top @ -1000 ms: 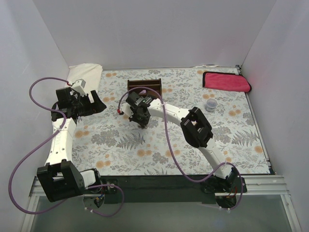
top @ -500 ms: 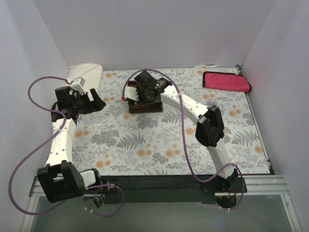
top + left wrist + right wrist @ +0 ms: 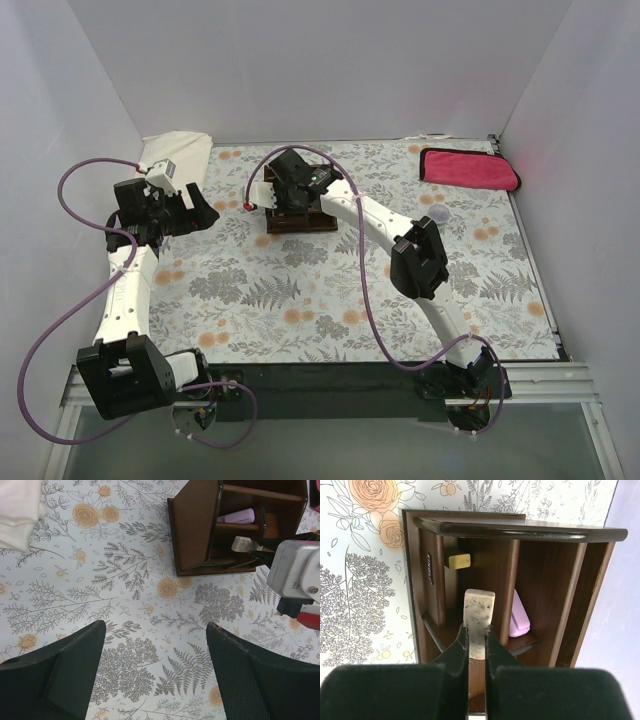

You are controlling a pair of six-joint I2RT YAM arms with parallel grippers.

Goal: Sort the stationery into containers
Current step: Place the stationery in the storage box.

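The dark brown wooden organizer (image 3: 322,222) stands at the back middle of the floral table. My right gripper (image 3: 291,197) hovers over it, shut on a speckled tan eraser block (image 3: 480,607) held above a middle compartment. In the right wrist view the organizer (image 3: 520,530) holds a pink eraser (image 3: 519,617) and a small tan block (image 3: 457,560). The left wrist view shows the organizer (image 3: 192,535), the pink eraser (image 3: 236,516) and the held block (image 3: 242,543). My left gripper (image 3: 197,213) is open and empty over the table (image 3: 155,626) to the organizer's left.
A white folded cloth (image 3: 175,155) lies at the back left corner, also in the left wrist view (image 3: 17,510). A magenta folded cloth (image 3: 468,168) lies at the back right. A small clear round cup (image 3: 436,217) sits right of the organizer. White walls enclose three sides.
My right gripper has moved from the table in front of the organizer back to above it, carrying the tan block, then shifted slightly left. The left arm has not moved.
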